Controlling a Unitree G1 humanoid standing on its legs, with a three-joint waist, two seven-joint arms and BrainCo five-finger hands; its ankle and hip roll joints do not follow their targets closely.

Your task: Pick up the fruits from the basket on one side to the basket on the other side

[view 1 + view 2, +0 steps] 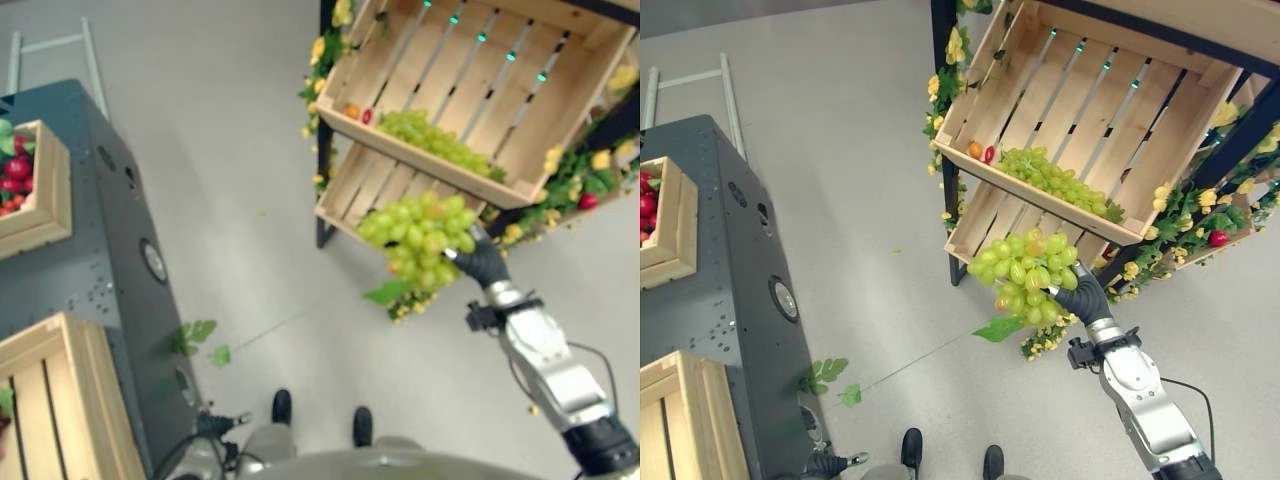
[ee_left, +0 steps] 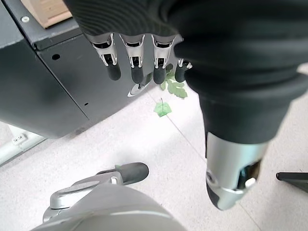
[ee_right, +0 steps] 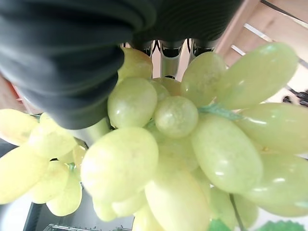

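Grey speckled floor (image 1: 230,130), dark metal cabinet (image 1: 110,260) on the robot's left, tilted wooden crate rack trimmed with yellow flowers and leaves (image 1: 1185,215) on its right. Right robot hand (image 1: 1087,296) is raised in front of the rack, fingers curled round a bunch of green grapes (image 1: 1025,272); the bunch sits against the palm and bulges out toward the robot's left, held in the air just in front of the lower crate (image 1: 985,222), not touching it as far as I can tell. Right wrist view: grapes pressed right up against the dark cover, silver fingers (image 3: 169,52) partly visible behind them. Upper crate (image 1: 1090,110) has a second green grape bunch (image 1: 1050,178) lying along its low front edge, with a small orange fruit (image 1: 975,150) and a red one (image 1: 988,154) beside it in the corner. On the cabinet: a wooden crate with red fruit (image 1: 14,180) at the far side, another slatted wooden crate (image 1: 55,400) nearer. Loose green leaves (image 1: 195,340) lie on the floor by the cabinet. Left robot hand (image 2: 139,57) hangs low beside the cabinet, fingers straight, holding nothing.
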